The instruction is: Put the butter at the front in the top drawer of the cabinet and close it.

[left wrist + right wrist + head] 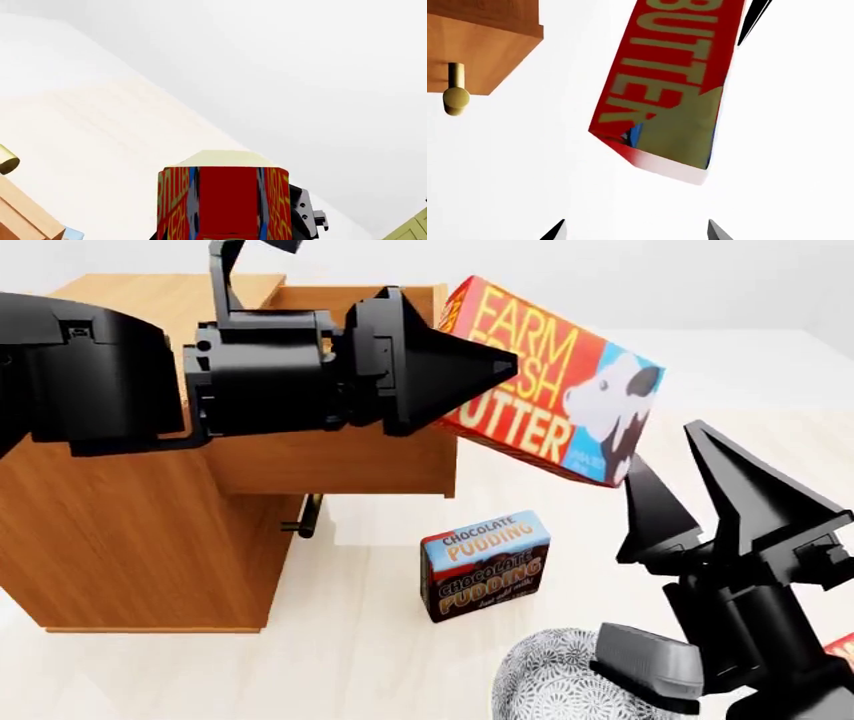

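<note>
The butter is a red box with yellow lettering and a cow picture. It hangs tilted in the air at the front end of the open top drawer, which is pulled out of the honey-brown cabinet. My left gripper is shut on the butter, which fills the space between its fingers. From below, the butter shows above my right gripper. That right gripper stands open and empty, low and to the right of the box.
A chocolate pudding box stands on the pale table below the butter. A grey patterned bowl sits at the near edge beside my right arm. A brass handle sticks out under the open drawer. A drawer corner with a brass handle end shows from below.
</note>
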Motion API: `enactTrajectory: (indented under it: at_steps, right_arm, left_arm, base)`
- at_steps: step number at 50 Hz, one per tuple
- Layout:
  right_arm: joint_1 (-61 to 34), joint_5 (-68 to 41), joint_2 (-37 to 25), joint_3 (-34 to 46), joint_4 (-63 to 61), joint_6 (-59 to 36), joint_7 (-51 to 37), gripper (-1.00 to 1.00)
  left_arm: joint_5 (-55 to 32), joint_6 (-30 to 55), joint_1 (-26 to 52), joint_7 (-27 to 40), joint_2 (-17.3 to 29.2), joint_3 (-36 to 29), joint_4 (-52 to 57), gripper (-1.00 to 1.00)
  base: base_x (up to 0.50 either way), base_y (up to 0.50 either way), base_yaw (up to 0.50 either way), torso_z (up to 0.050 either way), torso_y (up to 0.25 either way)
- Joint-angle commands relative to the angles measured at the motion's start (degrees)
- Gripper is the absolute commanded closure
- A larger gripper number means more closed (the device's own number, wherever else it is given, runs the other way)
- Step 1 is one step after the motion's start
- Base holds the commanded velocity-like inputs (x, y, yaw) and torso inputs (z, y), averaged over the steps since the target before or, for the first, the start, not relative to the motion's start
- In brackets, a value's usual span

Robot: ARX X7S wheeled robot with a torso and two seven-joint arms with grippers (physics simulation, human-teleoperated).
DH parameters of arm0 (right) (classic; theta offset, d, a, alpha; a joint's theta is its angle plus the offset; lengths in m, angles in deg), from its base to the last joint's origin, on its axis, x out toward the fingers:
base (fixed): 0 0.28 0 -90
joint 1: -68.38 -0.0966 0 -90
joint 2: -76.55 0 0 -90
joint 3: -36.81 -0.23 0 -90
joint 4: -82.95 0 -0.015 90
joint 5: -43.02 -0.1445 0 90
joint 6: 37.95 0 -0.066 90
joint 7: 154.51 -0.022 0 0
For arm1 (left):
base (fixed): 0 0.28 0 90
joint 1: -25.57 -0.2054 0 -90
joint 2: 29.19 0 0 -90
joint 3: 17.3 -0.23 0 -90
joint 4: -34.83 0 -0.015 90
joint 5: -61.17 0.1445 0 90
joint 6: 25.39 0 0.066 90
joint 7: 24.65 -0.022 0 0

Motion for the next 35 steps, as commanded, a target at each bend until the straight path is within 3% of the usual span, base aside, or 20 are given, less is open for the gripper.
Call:
enactTrajectory:
  at_steps: [1,20,35]
  right_arm:
    - [-0.5,-0.2,0.2,0.0,-0.1,-0.7,0.8,-1.0]
    - [-1.5,-1.5,1.1,-0.6,0.5,-3.0,2.0,-1.0]
    - [-3.7,-2.2,4.6,-1.6,0.0,-9.2,8.2,-1.0]
  left_arm:
    - [-2.9,-0.6,1.4,0.6,1.9,3.1,1.1,1.0]
    - [1.1,-3.5,2.2,5.9,4.9,3.7,3.4,1.0]
    - [5.5,-8.8,1.0,11.4,7.1,4.9,8.5,1.0]
  base:
    - [0.0,0.0,0.0,0.0,0.0]
    - [0.0,0.0,0.0,0.001,0.001]
    - [0.0,0.0,0.0,0.001,0.001]
